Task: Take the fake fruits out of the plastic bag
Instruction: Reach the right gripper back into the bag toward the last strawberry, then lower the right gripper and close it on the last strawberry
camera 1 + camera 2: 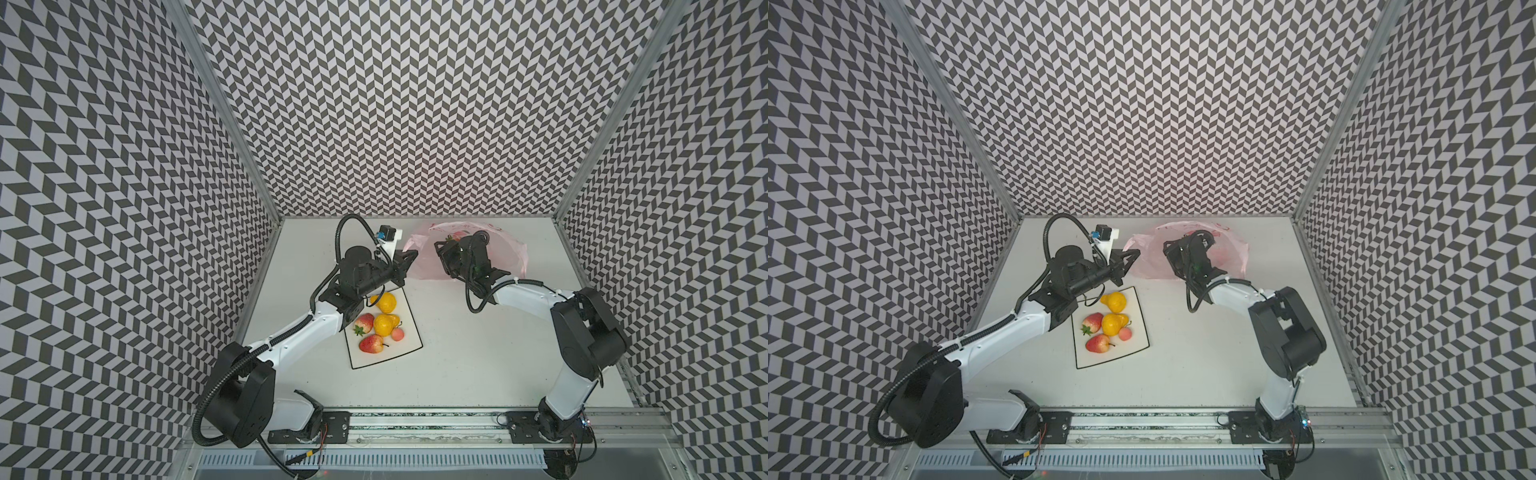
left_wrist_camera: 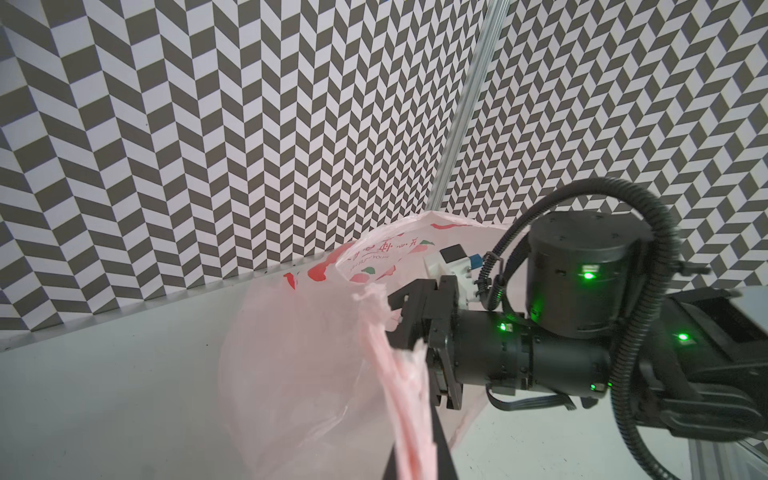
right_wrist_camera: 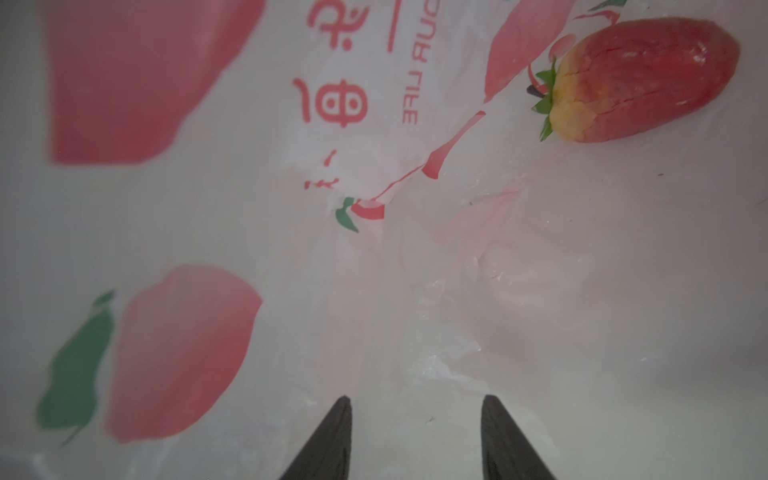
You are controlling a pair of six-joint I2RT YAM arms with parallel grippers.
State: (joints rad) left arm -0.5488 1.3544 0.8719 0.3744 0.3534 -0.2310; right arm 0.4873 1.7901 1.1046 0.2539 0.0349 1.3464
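I'm seeing strawberry (image 3: 640,79) lying sideways upper right in plastic bag (image 3: 540,291), leaves pointing left; glossy red, yellowish shoulder; right claw (image 3: 415,405) gaping empty, left claw (image 2: 415,453) pinching its rim.

- Plate (image 1: 1133,352): square, white, black rim; on table (image 1: 1204,361), left of centre
- On plate, close-set: pear (image 1: 1115,301); second pear (image 1: 1113,324); strawberry (image 1: 1093,322); apple (image 1: 1098,344); peach (image 1: 1125,334)
- Bag (image 1: 1231,251): pink, translucent; at table's far edge
- Left gripper (image 1: 1135,254): closed on bag's left edge
- Right arm (image 1: 1229,296): wrist over bag; tip hidden
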